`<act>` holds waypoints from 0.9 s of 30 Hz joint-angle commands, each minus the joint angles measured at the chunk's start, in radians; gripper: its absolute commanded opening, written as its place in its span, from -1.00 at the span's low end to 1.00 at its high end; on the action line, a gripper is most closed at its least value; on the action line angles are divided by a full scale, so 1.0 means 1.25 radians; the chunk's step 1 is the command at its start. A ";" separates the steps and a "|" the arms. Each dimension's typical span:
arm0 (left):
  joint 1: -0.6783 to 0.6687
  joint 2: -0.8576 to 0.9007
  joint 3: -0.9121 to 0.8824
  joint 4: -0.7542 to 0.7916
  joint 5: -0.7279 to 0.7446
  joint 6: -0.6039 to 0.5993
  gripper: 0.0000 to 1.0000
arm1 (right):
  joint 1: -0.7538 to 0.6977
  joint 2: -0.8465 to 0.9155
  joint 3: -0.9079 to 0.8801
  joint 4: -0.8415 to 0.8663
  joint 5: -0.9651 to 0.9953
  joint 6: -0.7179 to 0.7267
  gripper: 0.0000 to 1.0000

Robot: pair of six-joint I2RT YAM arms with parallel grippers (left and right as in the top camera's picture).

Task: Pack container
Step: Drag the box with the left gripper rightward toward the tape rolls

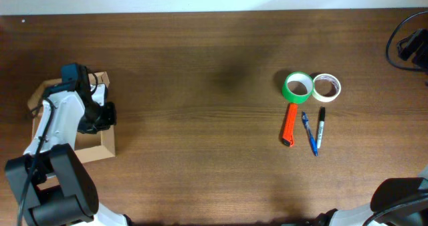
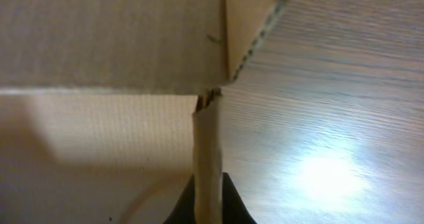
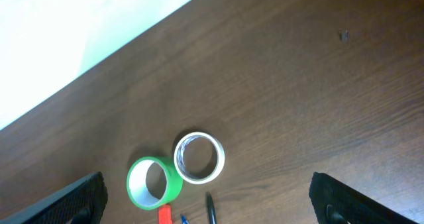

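Note:
The container (image 1: pixel 107 144), a small brown cardboard box, sits open at the table's left edge, mostly hidden under my left arm. My left gripper (image 1: pixel 103 114) is at its right wall. In the left wrist view the fingers (image 2: pixel 209 207) are shut on that upright cardboard wall (image 2: pixel 207 144), one finger on each side. My right gripper (image 3: pixel 212 201) is open and empty, high above the table. Below it lie a green tape roll (image 3: pixel 154 181) and a white tape roll (image 3: pixel 199 158).
On the right of the table lie the green roll (image 1: pixel 298 87), the white roll (image 1: pixel 327 87), an orange tool (image 1: pixel 289 126), a blue pen (image 1: pixel 309 134) and a black marker (image 1: pixel 320 127). My right gripper and its cable hang at the far right corner.

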 commanded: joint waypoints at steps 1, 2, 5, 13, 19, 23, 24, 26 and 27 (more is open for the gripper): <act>-0.056 0.009 0.128 -0.085 0.068 -0.083 -0.96 | 0.001 -0.006 0.021 -0.017 -0.004 -0.006 0.98; -0.078 0.009 0.161 -0.108 0.067 -0.086 -0.97 | 0.001 -0.006 0.021 -0.020 -0.004 -0.006 0.98; -0.148 0.009 0.265 -0.172 0.067 -0.115 -0.97 | 0.001 -0.006 0.021 -0.030 -0.004 -0.006 0.98; -0.347 0.024 0.605 -0.302 0.040 -0.253 -0.97 | 0.001 -0.006 0.021 -0.059 -0.004 -0.006 0.98; -0.509 0.129 0.785 -0.411 0.040 -0.314 -0.97 | 0.001 -0.006 0.021 -0.070 -0.004 -0.006 0.98; -0.610 0.195 0.802 -0.418 0.038 -0.364 -0.97 | 0.001 -0.006 0.021 -0.086 -0.004 -0.006 0.98; -0.631 0.208 0.802 -0.418 0.034 -0.381 -0.97 | 0.001 -0.006 0.021 -0.089 -0.004 -0.006 0.98; -0.680 0.236 0.802 -0.416 0.018 -0.421 -0.97 | 0.001 -0.006 0.021 -0.095 -0.004 -0.006 0.98; -0.699 0.248 0.802 -0.411 0.016 -0.433 -0.97 | 0.001 -0.006 0.021 -0.097 -0.004 -0.006 0.98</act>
